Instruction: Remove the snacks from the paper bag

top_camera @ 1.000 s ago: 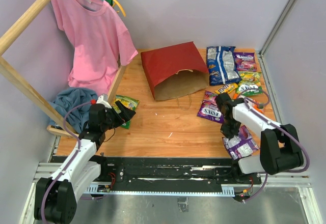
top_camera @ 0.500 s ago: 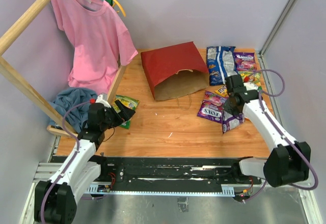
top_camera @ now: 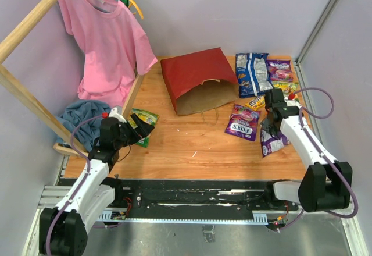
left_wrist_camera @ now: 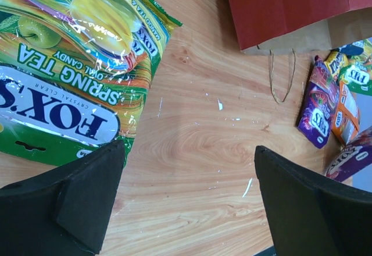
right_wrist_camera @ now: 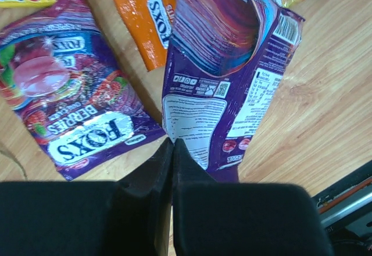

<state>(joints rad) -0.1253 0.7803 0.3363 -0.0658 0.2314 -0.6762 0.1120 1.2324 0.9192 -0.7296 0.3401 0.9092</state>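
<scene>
The red paper bag (top_camera: 196,77) lies on its side at the back of the table, its brown mouth facing me; it also shows in the left wrist view (left_wrist_camera: 290,6). Several snack packets lie to its right: a blue-white cookie bag (top_camera: 253,73), a purple Fox's Berries packet (top_camera: 242,122) (right_wrist_camera: 75,110), and an orange packet (right_wrist_camera: 148,17). My right gripper (top_camera: 271,123) (right_wrist_camera: 173,144) is shut on the edge of a purple packet (top_camera: 272,141) (right_wrist_camera: 224,87). My left gripper (top_camera: 144,132) (left_wrist_camera: 189,198) is open and empty beside a green Fox's packet (top_camera: 143,118) (left_wrist_camera: 70,64).
A pink shirt (top_camera: 107,41) hangs on a wooden rack (top_camera: 29,102) at the back left, with a blue cloth heap (top_camera: 81,116) under it. The bag's twine handle (left_wrist_camera: 283,81) lies on the wood. Walls close in on the right and the back.
My right arm has carried the purple packet from the near right edge away from me, to beside the packets at the right. My left arm has not moved.
</scene>
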